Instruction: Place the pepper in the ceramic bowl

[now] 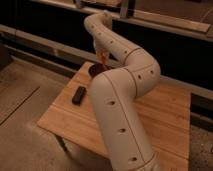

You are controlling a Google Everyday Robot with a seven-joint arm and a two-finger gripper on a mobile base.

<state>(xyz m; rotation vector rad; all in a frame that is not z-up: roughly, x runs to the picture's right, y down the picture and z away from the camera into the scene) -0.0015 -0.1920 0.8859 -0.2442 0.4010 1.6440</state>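
My gripper [102, 56] hangs from the white arm at the table's far left, just above the ceramic bowl [93, 71]. The bowl is small, round and dark, and my forearm hides its right part. The pepper [103, 61], a small red-orange sliver, sits at the gripper's tip over the bowl, and the gripper seems shut on it. I cannot tell whether the pepper touches the bowl.
A black rectangular block [79, 95] lies on the wooden table [65, 117] left of my arm. My big white arm [120, 115] covers the table's middle. A dark wall with rails runs behind the table, and the floor lies to the left.
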